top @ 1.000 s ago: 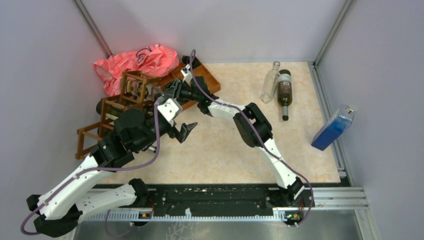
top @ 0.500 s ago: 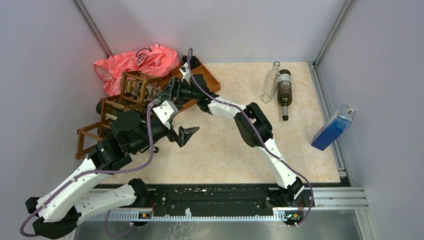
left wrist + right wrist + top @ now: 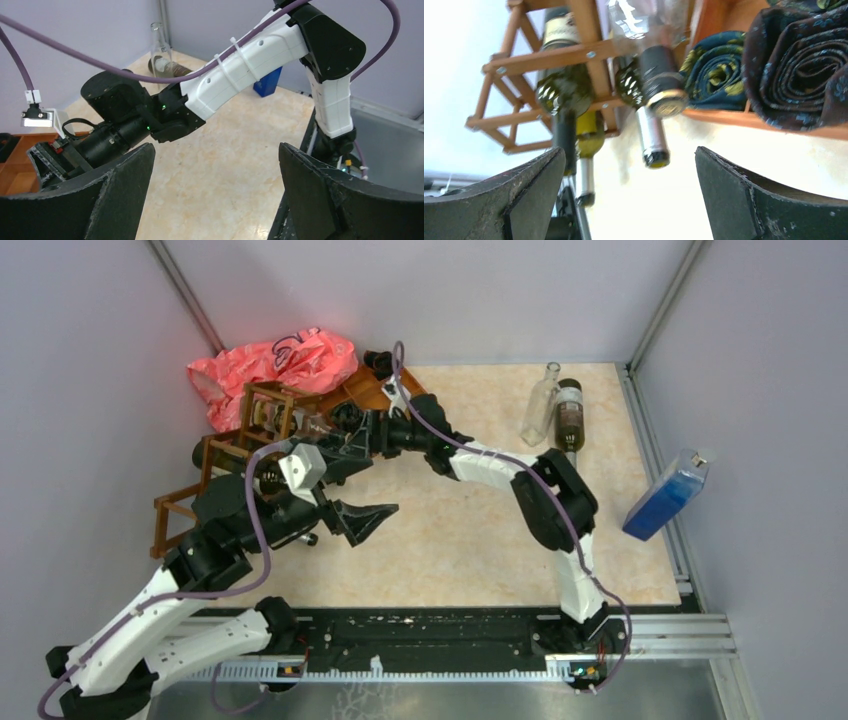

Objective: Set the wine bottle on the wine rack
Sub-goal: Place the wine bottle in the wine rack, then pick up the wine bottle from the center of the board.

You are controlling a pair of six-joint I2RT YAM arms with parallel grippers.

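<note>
The dark wooden wine rack (image 3: 250,435) stands at the back left, and the right wrist view shows it close up (image 3: 589,52). Wine bottles lie in its cells. One with a silver-foiled neck (image 3: 651,137) points at my right gripper (image 3: 629,190), which is open and apart from it. A dark bottle (image 3: 561,90) and a green one (image 3: 589,132) lie beside it. From above, the right gripper (image 3: 330,435) sits at the rack's right side. My left gripper (image 3: 362,520) hangs open and empty over the table, just right of the rack (image 3: 215,190).
An orange-brown tray (image 3: 395,390) with rolled ties (image 3: 794,65) sits behind the right gripper, next to a pink bag (image 3: 270,362). A clear bottle (image 3: 540,405) and a dark bottle (image 3: 568,425) lie at the back right. A blue container (image 3: 665,495) leans at the right wall.
My right gripper has opened at the rack, and its elbow has swung to the right. The left arm has drawn back toward the near edge, its gripper still open.
</note>
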